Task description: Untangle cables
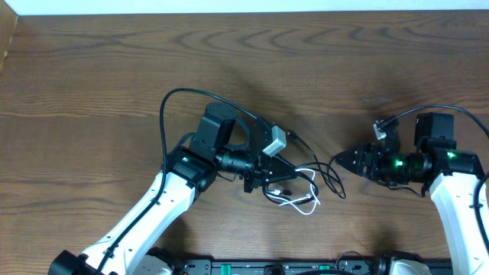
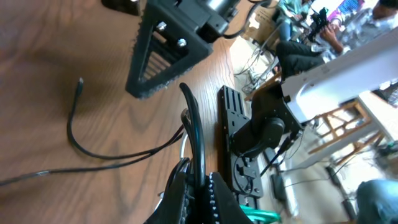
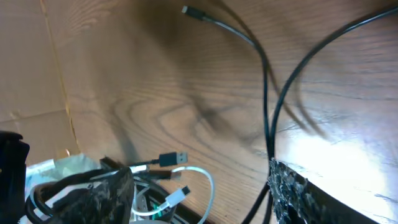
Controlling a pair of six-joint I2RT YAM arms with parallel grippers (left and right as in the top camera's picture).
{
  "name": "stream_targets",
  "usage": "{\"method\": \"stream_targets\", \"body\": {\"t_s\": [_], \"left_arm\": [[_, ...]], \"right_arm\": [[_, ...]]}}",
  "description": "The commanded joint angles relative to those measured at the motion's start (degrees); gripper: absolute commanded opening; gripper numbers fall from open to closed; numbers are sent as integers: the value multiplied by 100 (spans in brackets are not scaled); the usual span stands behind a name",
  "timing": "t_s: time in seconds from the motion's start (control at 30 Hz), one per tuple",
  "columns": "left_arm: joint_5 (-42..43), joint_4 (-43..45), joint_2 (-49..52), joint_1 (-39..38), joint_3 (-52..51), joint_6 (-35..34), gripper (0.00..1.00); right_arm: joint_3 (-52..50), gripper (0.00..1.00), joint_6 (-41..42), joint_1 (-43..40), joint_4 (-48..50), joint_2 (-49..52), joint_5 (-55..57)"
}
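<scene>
The cables (image 1: 306, 183) lie in a small tangle between my two grippers: thin black cords and one white cord (image 1: 304, 205). My left gripper (image 1: 293, 174) is shut on a black cable (image 2: 195, 134), which rises from between its fingers (image 2: 217, 199). Another black cord (image 2: 93, 151) trails over the wood to a small plug (image 2: 79, 84). My right gripper (image 1: 337, 160) is just right of the tangle and stands open (image 3: 199, 177). A black cable (image 3: 268, 118) runs beside its right finger (image 3: 298, 193). The white cable's plug (image 3: 177, 195) and a black USB plug (image 3: 172, 158) lie ahead of it.
A grey wrist camera is mounted on the left arm's gripper. The arms' own thicker black cables (image 1: 164, 114) loop over the table. A black rail (image 1: 306, 267) runs along the table's near edge. Bare wood (image 1: 244, 53) stretches behind the arms.
</scene>
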Motion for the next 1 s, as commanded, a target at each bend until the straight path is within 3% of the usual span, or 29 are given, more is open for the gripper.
{"method": "stream_targets", "body": {"t_s": [0.0, 0.1, 0.2, 0.3, 0.47, 0.83, 0.97], "left_arm": [[1086, 33, -20, 7, 48, 1526, 7], [1987, 37, -20, 7, 46, 2634, 8], [1982, 35, -15, 7, 46, 3106, 7], [1950, 37, -13, 7, 46, 3270, 7], [1790, 37, -13, 7, 46, 3445, 7], [1786, 35, -13, 9, 46, 3462, 8], [1690, 33, -13, 9, 46, 3462, 8]], "right_arm": [[26, 66, -103, 155, 7, -31, -236], [26, 66, -63, 181, 48, -31, -299], [26, 66, 188, 175, 240, -31, -348], [26, 65, 498, 179, 415, -31, -527], [9, 52, 627, 380, 37, -31, -828], [-623, 47, 614, 1392, -131, -31, -833], [-841, 46, 1010, 1550, -127, -31, -903]]}}
